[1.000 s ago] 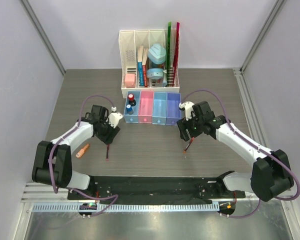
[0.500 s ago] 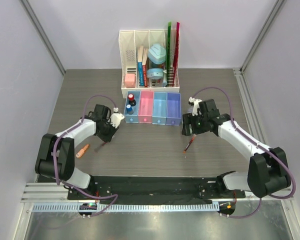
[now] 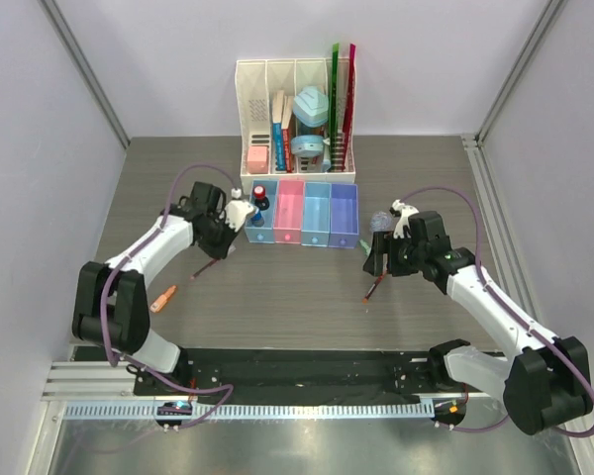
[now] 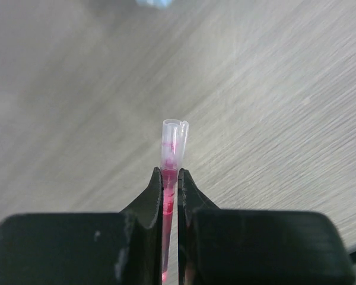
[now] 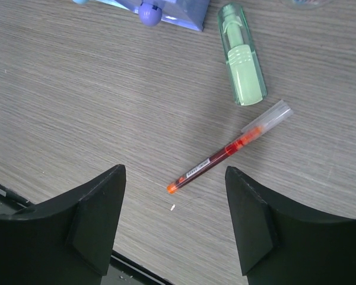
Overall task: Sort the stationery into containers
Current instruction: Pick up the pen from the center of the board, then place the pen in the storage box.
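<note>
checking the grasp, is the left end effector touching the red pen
Touching. The left wrist view shows the left end effector shut on the red pen, its barrel pinched from both sides.

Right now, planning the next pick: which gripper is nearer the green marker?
Right. The right gripper hovers open just beside the green marker; the left gripper, shut on a red pen, sits beyond the bin row's other end.

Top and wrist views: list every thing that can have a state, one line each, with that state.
left gripper, shut
held pen, clamped in the left gripper, cap on
right gripper, open, holding nothing
loose pen, lying flat on the table, cap on
green marker, lying flat
orange piece, lying flat
blue bin, holding small cylinders
</note>
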Action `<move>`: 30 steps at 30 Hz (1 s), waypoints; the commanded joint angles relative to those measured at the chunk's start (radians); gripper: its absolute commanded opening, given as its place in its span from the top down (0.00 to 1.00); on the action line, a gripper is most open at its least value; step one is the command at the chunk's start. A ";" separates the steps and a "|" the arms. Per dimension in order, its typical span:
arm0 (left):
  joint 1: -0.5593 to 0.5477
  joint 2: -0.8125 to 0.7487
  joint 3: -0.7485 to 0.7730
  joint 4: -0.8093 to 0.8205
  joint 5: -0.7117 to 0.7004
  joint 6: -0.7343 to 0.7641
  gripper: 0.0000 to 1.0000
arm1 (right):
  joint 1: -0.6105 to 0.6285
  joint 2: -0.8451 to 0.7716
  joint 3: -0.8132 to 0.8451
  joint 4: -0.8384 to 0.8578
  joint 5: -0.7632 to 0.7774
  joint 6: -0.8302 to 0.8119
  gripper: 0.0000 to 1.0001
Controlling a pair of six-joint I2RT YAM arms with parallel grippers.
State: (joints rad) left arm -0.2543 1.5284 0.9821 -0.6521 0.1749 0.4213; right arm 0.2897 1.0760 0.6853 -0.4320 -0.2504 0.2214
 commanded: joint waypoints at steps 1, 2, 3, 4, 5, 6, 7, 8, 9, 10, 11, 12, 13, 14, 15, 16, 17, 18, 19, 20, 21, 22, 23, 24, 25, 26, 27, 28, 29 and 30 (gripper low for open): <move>-0.040 -0.063 0.188 -0.066 0.054 -0.027 1.00 | -0.003 -0.004 -0.004 0.018 -0.015 0.052 0.29; -0.060 -0.066 0.214 -0.069 0.060 -0.027 1.00 | -0.001 -0.001 -0.004 0.015 -0.015 0.055 0.29; -0.071 -0.068 0.268 -0.069 0.064 -0.032 1.00 | -0.003 0.007 -0.004 0.013 -0.004 0.062 0.29; -0.082 -0.065 0.295 -0.069 0.069 -0.038 1.00 | -0.001 0.022 -0.007 0.013 0.002 0.068 0.30; -0.104 -0.060 0.322 -0.067 0.089 -0.042 1.00 | -0.003 0.033 -0.009 0.013 0.013 0.070 0.30; -0.118 -0.054 0.373 -0.066 0.092 -0.049 1.00 | 0.000 0.044 -0.010 0.012 0.032 0.076 0.30; -0.134 -0.031 0.401 -0.064 0.094 -0.056 1.00 | -0.003 0.054 -0.012 0.013 0.043 0.088 0.30; -0.163 -0.019 0.421 -0.058 0.098 -0.070 1.00 | 0.000 0.079 -0.012 0.013 0.054 0.093 0.30; -0.180 -0.007 0.461 -0.049 0.095 -0.078 1.00 | -0.001 0.087 -0.015 0.018 0.065 0.098 0.30; -0.195 0.022 0.480 -0.043 0.087 -0.082 1.00 | -0.001 0.097 -0.021 0.019 0.089 0.105 0.30; -0.227 0.035 0.495 -0.037 0.083 -0.084 1.00 | -0.003 0.116 -0.024 0.021 0.097 0.108 0.29; -0.241 0.051 0.522 -0.024 0.072 -0.085 1.00 | 0.000 0.128 -0.024 0.024 0.105 0.111 0.29; -0.253 0.079 0.535 -0.018 0.068 -0.084 1.00 | -0.001 0.139 -0.026 0.026 0.120 0.113 0.30; -0.273 0.096 0.549 -0.014 0.066 -0.085 1.00 | -0.001 0.151 -0.026 0.027 0.128 0.118 0.29; -0.278 0.110 0.576 -0.008 0.067 -0.085 1.00 | -0.001 0.176 -0.024 0.030 0.134 0.116 0.30; -0.283 0.125 0.589 -0.006 0.075 -0.087 1.00 | -0.001 0.186 -0.021 0.032 0.140 0.118 0.30; -0.287 0.153 0.599 -0.001 0.080 -0.087 1.00 | -0.001 0.200 -0.020 0.035 0.152 0.116 0.30; -0.289 0.163 0.612 0.009 0.086 -0.090 1.00 | -0.003 0.217 -0.017 0.042 0.160 0.115 0.30; -0.289 0.176 0.618 0.014 0.093 -0.092 1.00 | 0.000 0.225 -0.015 0.045 0.171 0.113 0.30; -0.290 0.193 0.621 0.022 0.095 -0.090 1.00 | -0.001 0.229 -0.013 0.047 0.189 0.113 0.31; -0.289 0.202 0.625 0.034 0.098 -0.082 1.00 | -0.001 0.242 -0.009 0.055 0.200 0.113 0.31; -0.290 0.210 0.629 0.040 0.091 -0.079 1.00 | -0.001 0.246 -0.007 0.056 0.206 0.113 0.32; -0.290 0.228 0.633 0.054 0.089 -0.076 1.00 | 0.000 0.252 -0.004 0.059 0.218 0.111 0.32; -0.289 0.236 0.638 0.058 0.087 -0.069 1.00 | -0.001 0.271 -0.001 0.064 0.224 0.111 0.33; -0.289 0.245 0.641 0.063 0.086 -0.067 1.00 | -0.001 0.280 0.000 0.067 0.229 0.110 0.33; -0.289 0.262 0.648 0.072 0.087 -0.065 1.00 | -0.001 0.289 0.003 0.071 0.234 0.110 0.34; -0.289 0.271 0.653 0.077 0.083 -0.065 1.00 | 0.000 0.300 0.013 0.076 0.234 0.110 0.34; -0.289 0.282 0.659 0.081 0.081 -0.067 1.00 | 0.000 0.323 0.017 0.078 0.235 0.107 0.34; -0.289 0.291 0.673 0.086 0.077 -0.069 1.00 | 0.002 0.332 0.022 0.079 0.235 0.105 0.35; -0.289 0.312 0.682 0.089 0.074 -0.073 1.00 | 0.005 0.340 0.025 0.084 0.244 0.105 0.35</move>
State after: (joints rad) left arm -0.5465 1.8084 1.5940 -0.6308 0.2466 0.3473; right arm 0.2897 1.3746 0.6754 -0.3912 -0.0490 0.3214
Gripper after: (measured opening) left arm 0.038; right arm 0.656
